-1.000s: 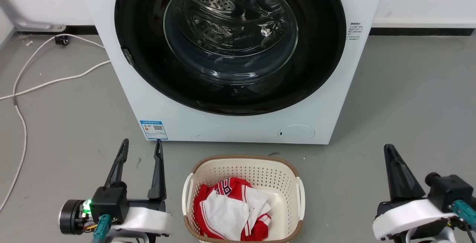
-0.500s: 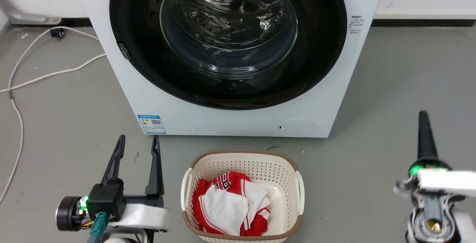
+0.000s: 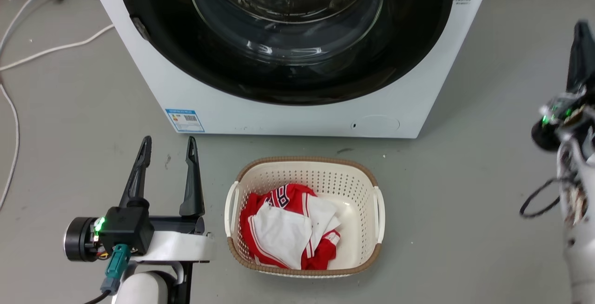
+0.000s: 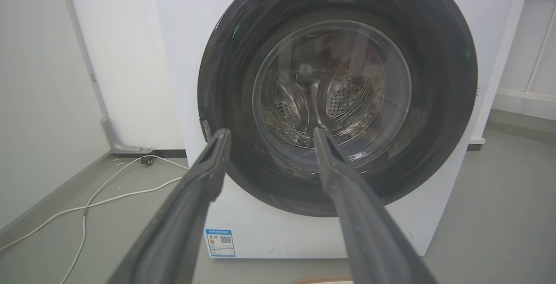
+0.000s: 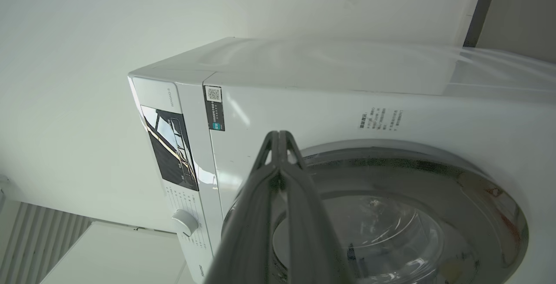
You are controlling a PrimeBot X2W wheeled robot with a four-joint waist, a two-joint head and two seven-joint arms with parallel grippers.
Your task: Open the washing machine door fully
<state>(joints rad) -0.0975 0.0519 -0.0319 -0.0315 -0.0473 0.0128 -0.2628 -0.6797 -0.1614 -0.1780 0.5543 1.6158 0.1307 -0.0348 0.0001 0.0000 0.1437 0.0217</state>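
While the head camera looks down at the floor, its lines come first.
Door (image 3: 286, 29): a round black disc with a clear glass bowl at its centre, in the upper middle of the frame, cut off by the top edge; it lies flat against the front of the white machine (image 3: 288, 120).
Left claw (image 3: 168, 143): lower left of the frame, its two fingers spread apart with nothing between them, pointing up the frame toward the machine's lower left corner and apart from it.
Right claw (image 3: 582, 39): at the right edge, seen edge-on and raised, well apart from the machine's side.
Basket (image 3: 241, 178): on the floor just below the machine in the frame, between the two arms, with red and white clothes (image 3: 288, 229) inside.
Cable (image 3: 56, 48): white, lying on the floor in the upper left.

Left wrist view
Door (image 4: 336, 97): centre and right of the frame, closed; the steel drum shows through the glass.
Left claw (image 4: 271, 133): released and empty, the fingers rising from the bottom edge with the lower part of the door seen between them, not touching it.
Sticker (image 4: 220, 242): blue, on the machine's front near the bottom.

Right wrist view
Right claw (image 5: 278, 134): clenched tip to tip on nothing, in the centre of the frame.
Door (image 5: 391, 214): lower right of the frame, partly behind the fingers.
Knob (image 5: 184, 222): lower left, beside the dark control panel (image 5: 169, 145).
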